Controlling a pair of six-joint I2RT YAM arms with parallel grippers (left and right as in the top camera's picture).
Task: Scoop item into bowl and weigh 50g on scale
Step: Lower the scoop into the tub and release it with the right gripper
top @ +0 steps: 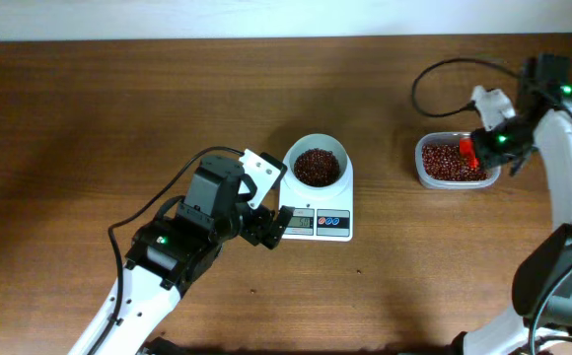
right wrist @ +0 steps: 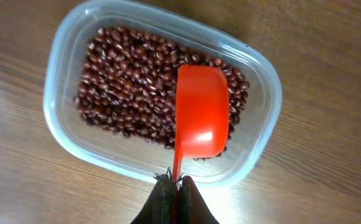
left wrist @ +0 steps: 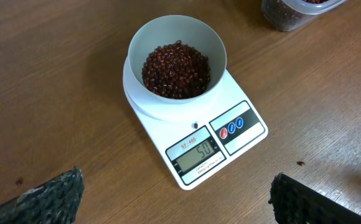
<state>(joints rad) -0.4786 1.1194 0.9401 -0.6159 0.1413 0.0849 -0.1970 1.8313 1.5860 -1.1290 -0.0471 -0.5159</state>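
Black ribbed pads [left wrist: 43,196] of the left gripper [top: 274,227] sit at the lower corners of the left wrist view, spread wide with nothing between them; the unit is parked just beside the front edge of the scale [left wrist: 155,130], near the centre of the overhead frame. The display [left wrist: 197,154] appears to read 50, so the target weight is judged met. Behind the display, the white bowl [left wrist: 168,28] rests on the scale platform, holding a mound of beans [left wrist: 175,70] well below its rim. Further off, at the upper right of the overhead frame, the clear tub [right wrist: 62,87] holds the bean supply. The right gripper [right wrist: 174,186] is clamped on the handle of a red scoop [right wrist: 200,112] placed over the tub; no beans show on its visible face, and whether it touches the supply cannot be told. Hazards from here: any contact by the left gripper with the scale or bowl would load the platform and falsify the reading. A further scoop delivered to the bowl would overshoot the target. Dragging the scoop against the tub wall could shift the tub or scatter beans onto the wooden table [left wrist: 56,74].
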